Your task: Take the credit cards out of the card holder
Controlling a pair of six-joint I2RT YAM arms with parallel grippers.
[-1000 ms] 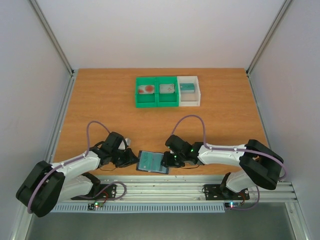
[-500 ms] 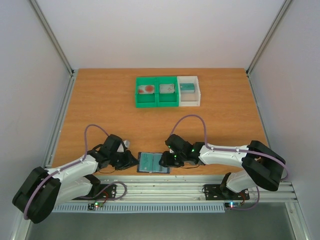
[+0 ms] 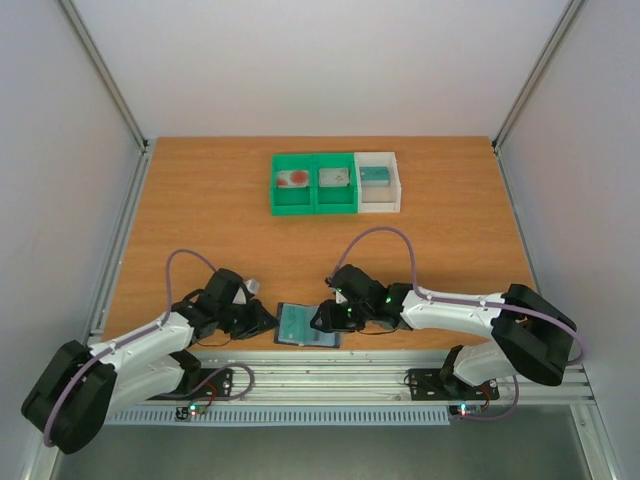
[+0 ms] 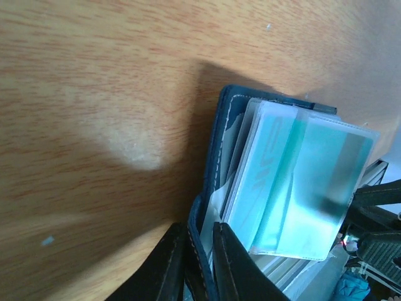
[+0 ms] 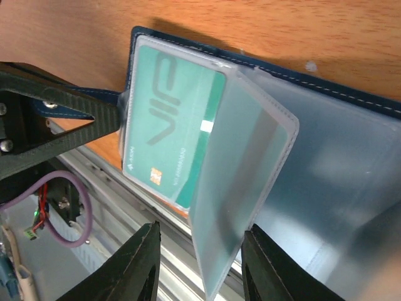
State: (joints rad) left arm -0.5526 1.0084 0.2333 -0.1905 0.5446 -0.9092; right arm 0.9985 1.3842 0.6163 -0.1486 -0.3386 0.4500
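While the card holder (image 3: 307,325) lies open and flat by the near edge of the table (image 3: 200,220), between the 2 arms, we see the left gripper (image 4: 199,246) clamped on its dark blue left border, pinning that panel down. The right gripper (image 5: 199,266) stands parted, its 2 fingers on either side of the lower corner of a clear plastic sleeve (image 5: 250,188) without squeezing it.

1 teal card (image 5: 172,132) marked VIP sits inside a sleeve on the left panel, its long edges running toward the near edge. We cannot tell whether a second card lies beneath it.

We judge the card to be light, thin and stiff, with a slick face that gives flat pads little to bite on. The sleeves look soft and floppy, likely to bend or lift with the card rather than let it go. We think the holder is light enough to slide on the wood, so the left clamp matters.

We would take the card by whichever short edge shows at the sleeve's mouth, pinching across its thickness and pulling straight along the sleeve, not upward.
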